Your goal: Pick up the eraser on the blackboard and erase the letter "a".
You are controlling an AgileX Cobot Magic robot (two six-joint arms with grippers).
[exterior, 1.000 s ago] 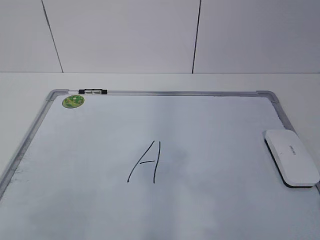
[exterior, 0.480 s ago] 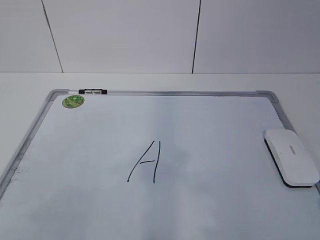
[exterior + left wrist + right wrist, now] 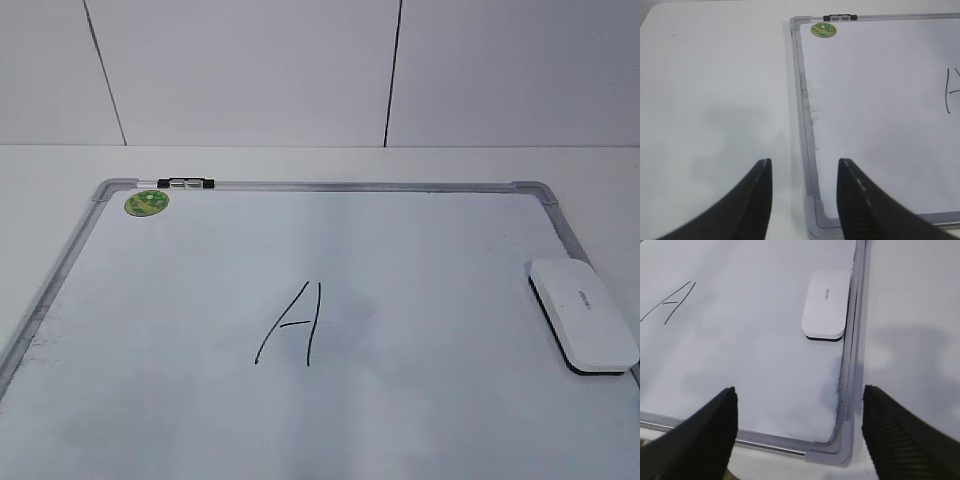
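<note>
The blackboard (image 3: 430, 250) is a white board in a grey frame, lying flat on the table. The white eraser (image 3: 583, 313) lies on it at the right edge, by the frame; it also shows in the right wrist view (image 3: 826, 304). A tall angular capital "A" (image 3: 292, 325) is drawn near the middle. No small lowercase "a" shows, only a faint grey smudge to the right of the capital. My left gripper (image 3: 805, 162) is open and empty over the board's near left corner. My right gripper (image 3: 799, 390) is open wide and empty over the near right corner, short of the eraser. Neither gripper shows in the exterior view.
A round green sticker (image 3: 146, 203) sits in the board's far left corner, beside a small black-and-silver clip (image 3: 185, 183) on the frame. White table (image 3: 715, 100) surrounds the board on the left and right (image 3: 910, 315). A panelled white wall stands behind.
</note>
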